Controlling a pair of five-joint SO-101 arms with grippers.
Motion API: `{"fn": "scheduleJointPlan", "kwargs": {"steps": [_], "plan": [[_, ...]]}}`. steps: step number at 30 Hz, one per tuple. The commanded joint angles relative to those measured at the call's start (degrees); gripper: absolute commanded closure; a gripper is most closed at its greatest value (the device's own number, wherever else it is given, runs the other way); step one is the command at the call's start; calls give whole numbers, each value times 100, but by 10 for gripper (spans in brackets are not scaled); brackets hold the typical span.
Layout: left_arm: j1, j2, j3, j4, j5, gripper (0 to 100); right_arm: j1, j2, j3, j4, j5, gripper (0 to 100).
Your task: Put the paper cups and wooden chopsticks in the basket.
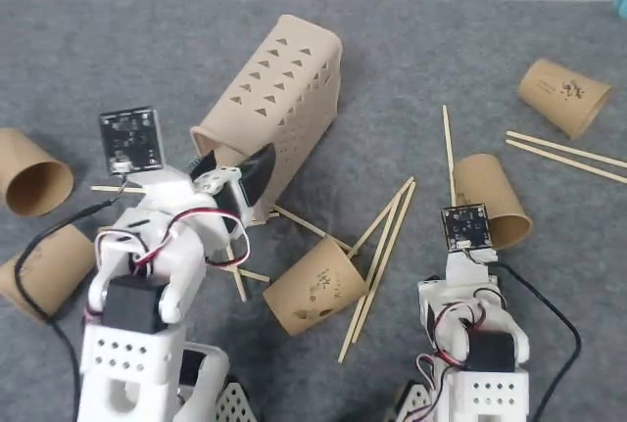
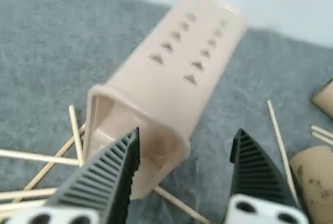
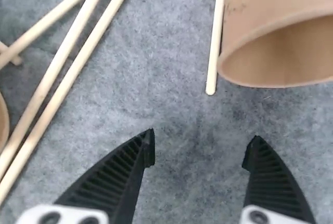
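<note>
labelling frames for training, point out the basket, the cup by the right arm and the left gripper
basket (image 1: 284, 89), high view, on its perforated side wall
cup by the right arm (image 1: 488, 195), high view, on its outer wall
left gripper (image 2: 188, 133), left wrist view, midway between its open fingertips

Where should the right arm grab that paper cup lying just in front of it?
At the rim, probably. The paper cup lies on its side, open mouth facing the open right gripper. Coming straight ahead, one finger could slip inside and the other outside, pinching the wall rather than spanning the round body.
</note>
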Motion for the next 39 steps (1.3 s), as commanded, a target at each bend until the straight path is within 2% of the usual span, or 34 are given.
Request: {"fn": "scheduleJointPlan", "kwargs": {"steps": [1, 10, 17, 21, 25, 27, 32, 35, 39], "plan": [[264, 422, -488, -18, 79, 729, 40, -84, 97, -66, 97, 728], [308, 2602, -1578, -18, 668, 729, 66, -84, 97, -66, 97, 728], [334, 2971, -1771, -299, 1002, 729, 75, -84, 97, -66, 97, 728], [334, 3033, -1376, -1073, 1002, 750, 75, -84, 97, -66, 97, 728], [440, 3297, -708, -2505, 967, 909, 75, -84, 97, -66, 97, 728], [598, 3385, -497, -2954, 774, 1000, 75, -84, 97, -66, 97, 728], [1380, 3103, -127, -3068, -387, 989, 75, -84, 97, -66, 97, 728], [1776, 2435, 347, -3174, -1064, 989, 75, -84, 97, -66, 97, 728], [2198, 1204, 1253, -3402, -1530, 989, 75, -84, 97, -66, 105, 728]]}}
